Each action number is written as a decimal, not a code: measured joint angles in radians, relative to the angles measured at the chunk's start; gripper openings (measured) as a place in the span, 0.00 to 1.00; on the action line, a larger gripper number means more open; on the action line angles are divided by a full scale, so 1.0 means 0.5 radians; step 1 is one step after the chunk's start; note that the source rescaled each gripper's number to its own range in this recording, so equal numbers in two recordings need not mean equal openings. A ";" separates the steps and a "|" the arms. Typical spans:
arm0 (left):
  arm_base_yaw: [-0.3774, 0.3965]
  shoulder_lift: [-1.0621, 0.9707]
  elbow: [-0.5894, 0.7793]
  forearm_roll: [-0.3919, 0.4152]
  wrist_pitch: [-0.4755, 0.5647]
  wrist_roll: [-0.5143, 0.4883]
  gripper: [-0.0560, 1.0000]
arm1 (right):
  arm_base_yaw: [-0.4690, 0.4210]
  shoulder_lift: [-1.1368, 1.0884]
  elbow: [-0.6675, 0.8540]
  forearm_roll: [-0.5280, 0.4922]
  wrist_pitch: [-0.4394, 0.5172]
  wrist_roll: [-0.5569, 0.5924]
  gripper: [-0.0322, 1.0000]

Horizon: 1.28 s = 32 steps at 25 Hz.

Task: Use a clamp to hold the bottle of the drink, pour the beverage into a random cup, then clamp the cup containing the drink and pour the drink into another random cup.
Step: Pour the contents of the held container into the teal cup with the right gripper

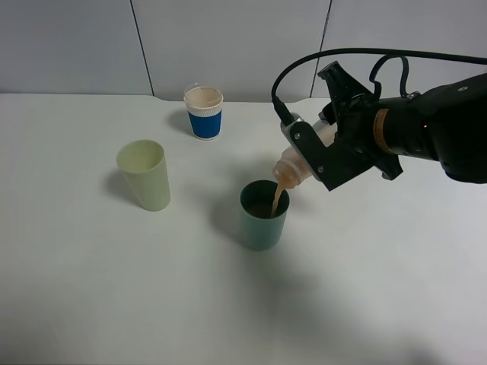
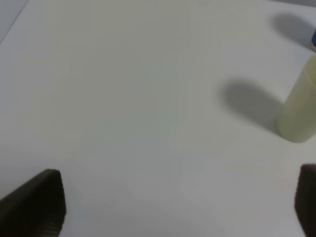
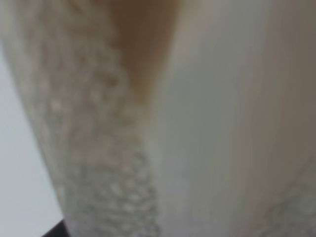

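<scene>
In the exterior high view my right gripper (image 1: 319,156) is shut on the bottle (image 1: 298,162), which is tipped neck-down toward the left. A stream of beige beverage (image 1: 278,199) runs from its mouth into the teal cup (image 1: 264,215) standing just below it. The pale yellow-green cup (image 1: 144,174) stands upright to the left and shows at the edge of the left wrist view (image 2: 298,113). The right wrist view is filled by the blurred translucent bottle (image 3: 197,123). My left gripper (image 2: 180,205) is open and empty above bare table; it is outside the exterior high view.
A paper cup with a blue sleeve (image 1: 204,112) stands upright at the back, empty. The white table (image 1: 114,289) reaches the grey back wall. My right arm's black cable (image 1: 365,55) arcs above the gripper.
</scene>
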 joint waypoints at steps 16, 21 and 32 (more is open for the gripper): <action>0.000 0.000 0.000 0.000 0.000 0.000 0.81 | 0.026 0.000 0.000 -0.003 0.072 -0.120 0.03; 0.000 0.000 0.000 0.000 0.000 0.000 0.81 | 0.077 0.000 -0.044 -0.003 0.097 -0.121 0.03; 0.000 0.000 0.000 0.000 0.000 0.000 0.81 | 0.077 0.000 -0.092 -0.003 0.100 -0.181 0.03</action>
